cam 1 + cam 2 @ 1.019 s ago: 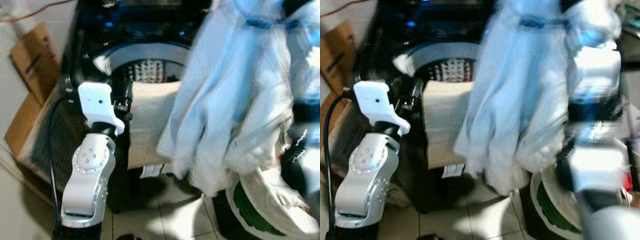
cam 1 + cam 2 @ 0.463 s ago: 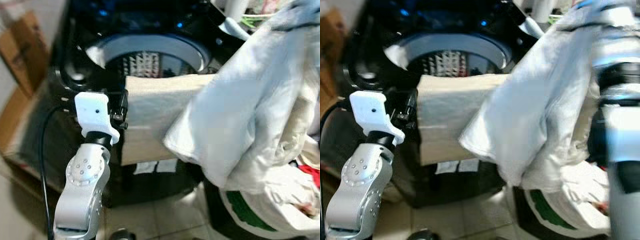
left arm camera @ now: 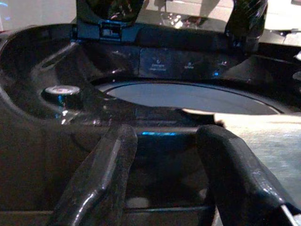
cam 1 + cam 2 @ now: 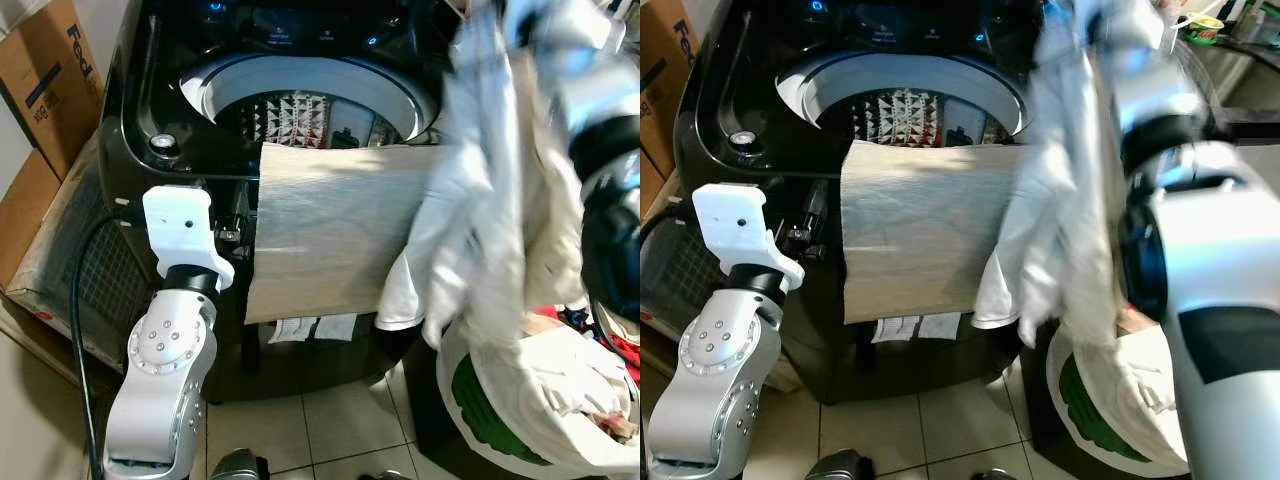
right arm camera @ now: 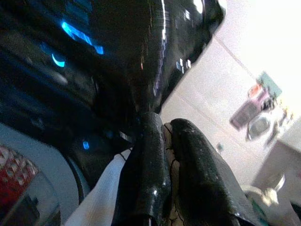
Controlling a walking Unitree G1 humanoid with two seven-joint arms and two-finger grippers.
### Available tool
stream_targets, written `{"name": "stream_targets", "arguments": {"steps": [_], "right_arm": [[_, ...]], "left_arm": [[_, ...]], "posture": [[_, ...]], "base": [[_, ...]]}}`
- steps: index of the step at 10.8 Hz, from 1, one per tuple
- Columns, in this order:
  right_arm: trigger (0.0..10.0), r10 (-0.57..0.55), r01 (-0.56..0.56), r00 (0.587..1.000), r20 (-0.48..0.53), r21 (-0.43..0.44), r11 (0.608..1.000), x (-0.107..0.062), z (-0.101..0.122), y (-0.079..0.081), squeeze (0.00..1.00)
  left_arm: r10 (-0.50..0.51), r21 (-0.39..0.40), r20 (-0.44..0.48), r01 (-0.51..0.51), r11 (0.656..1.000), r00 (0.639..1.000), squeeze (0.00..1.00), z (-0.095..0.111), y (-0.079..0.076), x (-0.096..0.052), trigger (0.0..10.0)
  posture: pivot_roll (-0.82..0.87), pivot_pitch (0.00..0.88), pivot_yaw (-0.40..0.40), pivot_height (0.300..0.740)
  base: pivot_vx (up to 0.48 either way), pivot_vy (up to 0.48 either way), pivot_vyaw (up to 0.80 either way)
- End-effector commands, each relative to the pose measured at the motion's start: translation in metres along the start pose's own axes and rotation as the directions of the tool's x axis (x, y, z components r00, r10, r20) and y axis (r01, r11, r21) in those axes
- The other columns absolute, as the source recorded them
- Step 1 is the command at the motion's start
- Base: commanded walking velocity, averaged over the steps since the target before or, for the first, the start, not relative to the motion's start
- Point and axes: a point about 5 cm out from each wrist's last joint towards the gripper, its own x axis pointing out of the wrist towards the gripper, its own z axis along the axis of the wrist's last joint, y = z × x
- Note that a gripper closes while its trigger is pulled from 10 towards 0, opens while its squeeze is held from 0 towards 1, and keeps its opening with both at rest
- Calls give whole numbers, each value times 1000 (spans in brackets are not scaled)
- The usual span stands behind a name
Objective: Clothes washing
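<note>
A black top-loading washing machine (image 4: 160, 100) stands with its drum (image 4: 300, 100) uncovered. A beige cloth (image 4: 330, 225) is draped over its front rim. My right gripper (image 5: 165, 126) is shut on a white garment (image 4: 480, 210), which hangs from high up beside the drum's right rim, down to the basket. My left gripper (image 3: 167, 141) is open and holds nothing. It sits low against the machine's front left corner (image 4: 238, 212), beside the beige cloth's edge.
A white laundry basket (image 4: 470, 400) with a green band, heaped with white clothes, stands on the tiled floor right of the machine. Cardboard boxes (image 4: 45, 70) and a wire rack crowd the left side. A black cable runs along my left arm.
The head camera has shifted and the blur has cleared. The white garment has swung from across the machine's front to its right side. My left arm has stayed by the front left corner.
</note>
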Motion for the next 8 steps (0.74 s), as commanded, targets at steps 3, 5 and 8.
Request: {"name": "stream_targets", "arguments": {"steps": [3, 5, 8], "right_arm": [[0, 92, -125, 985, -146, -238, 963, -3, -17, 9, 0], [0, 130, -288, 936, -326, -502, 815, -14, -54, 29, 0], [0, 278, -561, 822, -496, -624, 544, -33, -92, 80, 0]], "left_arm": [[-11, -24, -22, 11, 1000, 1000, 0, -3, -3, 5, 10000], [-24, -22, -38, 23, 999, 999, 0, -4, -6, 2, 10000], [16, -2, -69, -16, 1000, 997, 0, -6, -1, -9, 10000]], "posture": [[164, 0, -85, 740], [184, 0, -95, 740], [244, 0, -142, 740]], "base": [[0, 0, 0], [0, 0, 0], [0, 0, 0]]}}
